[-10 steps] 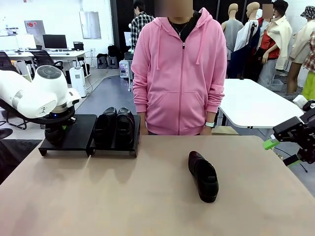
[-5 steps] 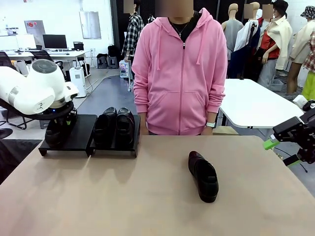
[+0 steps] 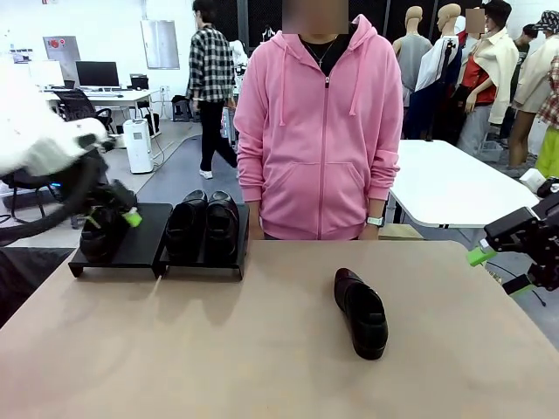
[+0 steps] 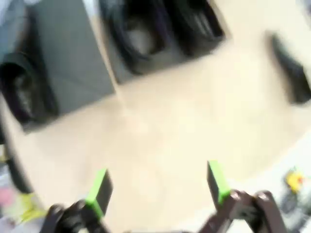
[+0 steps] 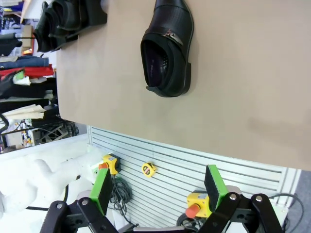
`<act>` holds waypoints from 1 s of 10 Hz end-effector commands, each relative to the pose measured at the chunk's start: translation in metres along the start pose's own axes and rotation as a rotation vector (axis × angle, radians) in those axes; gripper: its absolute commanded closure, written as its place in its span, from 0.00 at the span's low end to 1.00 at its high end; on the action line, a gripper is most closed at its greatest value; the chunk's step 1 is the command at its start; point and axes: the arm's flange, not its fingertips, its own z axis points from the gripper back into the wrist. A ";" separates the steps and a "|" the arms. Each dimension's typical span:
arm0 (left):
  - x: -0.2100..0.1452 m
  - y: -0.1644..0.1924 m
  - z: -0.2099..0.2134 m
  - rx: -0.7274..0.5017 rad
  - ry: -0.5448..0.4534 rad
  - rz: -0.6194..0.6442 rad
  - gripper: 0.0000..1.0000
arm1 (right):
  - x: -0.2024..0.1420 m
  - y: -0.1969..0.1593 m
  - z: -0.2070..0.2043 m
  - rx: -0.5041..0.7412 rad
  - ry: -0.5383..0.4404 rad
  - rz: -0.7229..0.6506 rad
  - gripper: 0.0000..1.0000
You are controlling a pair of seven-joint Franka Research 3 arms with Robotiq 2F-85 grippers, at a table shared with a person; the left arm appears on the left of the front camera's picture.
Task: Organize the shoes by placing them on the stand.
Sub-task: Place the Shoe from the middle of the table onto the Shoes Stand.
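Far left on the tan table (image 3: 175,349): matte black stand (image 3: 144,236) at the far edge, one glossy shoe (image 3: 98,234) at its left end beneath the left gripper (image 3: 118,214), fingers spread and empty, bare tray beside it, then a pair of shoes (image 3: 203,223) side by side, toes away from the robot. Mid-table, wide open wood around a lone shoe (image 3: 362,312), long axis running near to far, slightly angled. Right edge: right gripper (image 3: 498,269) off the table, green pads apart, holding nothing.

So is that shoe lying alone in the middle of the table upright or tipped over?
Upright. The lone shoe sits on its sole on the table, off the stand; the right wrist view shows its opening facing up.
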 end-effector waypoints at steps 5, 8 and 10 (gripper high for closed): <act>-0.138 0.036 0.048 -0.245 -0.169 0.213 0.00 | 0.002 0.000 0.002 0.027 -0.001 0.021 0.00; -0.137 0.063 0.033 -0.266 -0.217 0.495 0.00 | 0.002 0.000 0.002 0.027 -0.001 0.021 0.00; -0.145 0.053 0.045 -0.264 -0.148 0.299 0.00 | 0.002 0.000 0.002 0.027 -0.001 0.021 0.00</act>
